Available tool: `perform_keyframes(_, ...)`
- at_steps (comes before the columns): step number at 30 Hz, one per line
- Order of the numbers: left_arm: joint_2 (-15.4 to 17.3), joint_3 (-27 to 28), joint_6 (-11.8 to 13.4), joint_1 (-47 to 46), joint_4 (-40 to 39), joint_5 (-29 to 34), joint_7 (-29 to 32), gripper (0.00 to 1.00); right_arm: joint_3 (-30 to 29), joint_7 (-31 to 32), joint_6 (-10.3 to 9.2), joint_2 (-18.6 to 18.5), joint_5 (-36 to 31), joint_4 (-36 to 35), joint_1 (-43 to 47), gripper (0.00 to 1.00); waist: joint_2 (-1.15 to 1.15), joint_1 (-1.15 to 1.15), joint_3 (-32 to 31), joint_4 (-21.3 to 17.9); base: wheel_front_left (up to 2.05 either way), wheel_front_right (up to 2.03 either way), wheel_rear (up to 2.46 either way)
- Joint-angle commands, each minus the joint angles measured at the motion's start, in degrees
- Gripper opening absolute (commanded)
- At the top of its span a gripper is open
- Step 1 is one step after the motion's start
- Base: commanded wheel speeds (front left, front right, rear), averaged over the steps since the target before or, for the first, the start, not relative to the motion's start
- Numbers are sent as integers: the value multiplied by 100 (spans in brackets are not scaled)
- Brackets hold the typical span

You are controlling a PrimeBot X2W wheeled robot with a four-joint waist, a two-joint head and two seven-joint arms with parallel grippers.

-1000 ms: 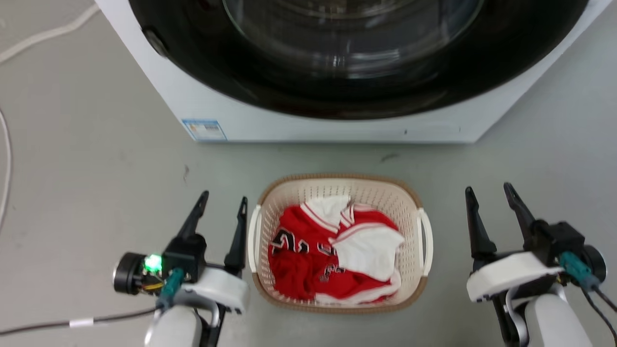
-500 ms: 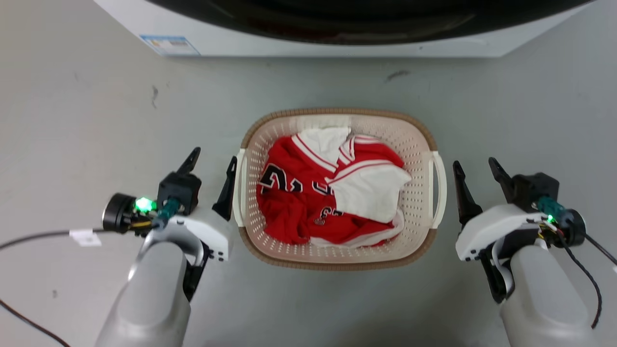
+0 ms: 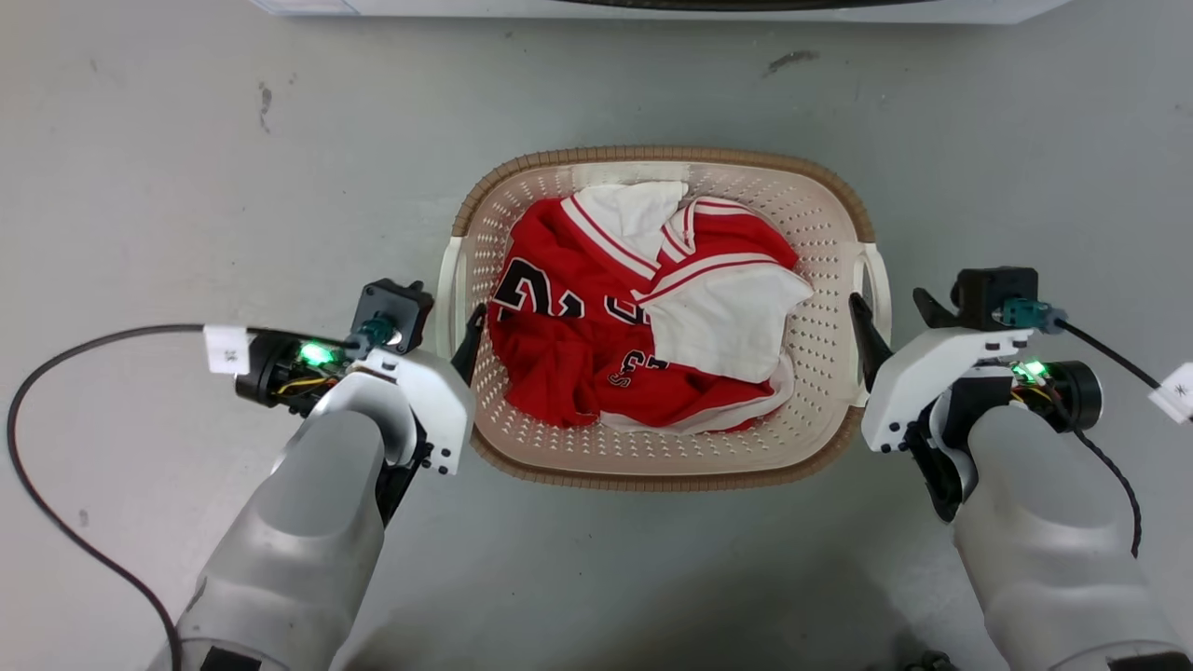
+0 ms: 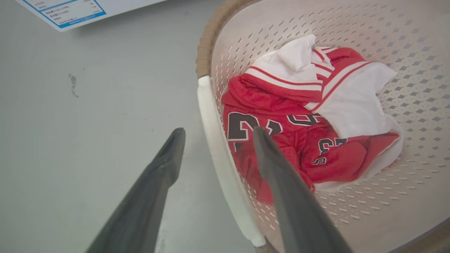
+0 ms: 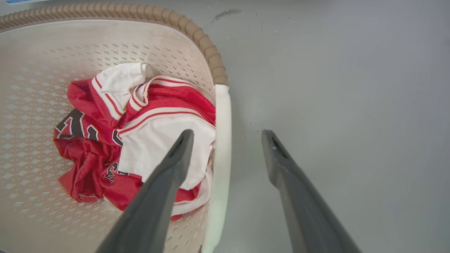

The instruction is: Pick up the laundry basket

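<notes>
The laundry basket [image 3: 826, 233] is cream, brown-rimmed; the jersey [image 3: 569, 373] red-and-white.

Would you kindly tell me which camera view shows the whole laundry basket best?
The head view: the laundry basket shows whole, full rim and both handles. The left wrist view cuts it off, showing the left handle and part of the inside; the right wrist view likewise, with the right handle.

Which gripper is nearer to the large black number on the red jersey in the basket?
Left. The left gripper straddles the left handle of the laundry basket, its inner finger beside the black number. The right gripper straddles the opposite handle, across the whole jersey.
</notes>
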Motion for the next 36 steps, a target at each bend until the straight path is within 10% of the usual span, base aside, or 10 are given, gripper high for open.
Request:
perform_keyframes(1,24,-179,-7,-175,107,-160,59,100,35,71,-4,3,10,180,-183,100,0,-1,71,26,0,0,0)
perform_keyframes(29,448,-2619,-8,-1170,399,-2444,1058,100,117,601,-4,1,1,1508,-1288,100,0,-1,520,73,0,0,0)
perform_keyframes(30,453,-2666,-9,-1183,428,-2484,1056,54,138,627,-4,1,17,1513,-1299,38,0,-1,528,78,0,0,0)
perform_keyframes(31,443,-2702,-9,-1187,448,-2536,1050,0,184,676,-4,1,9,1518,-1296,0,0,-1,535,79,0,0,0)
perform_keyframes(36,453,-2893,-3,-1195,528,-2774,1082,0,243,691,-6,-10,-7,1525,-1268,0,0,-1,551,81,0,0,0)
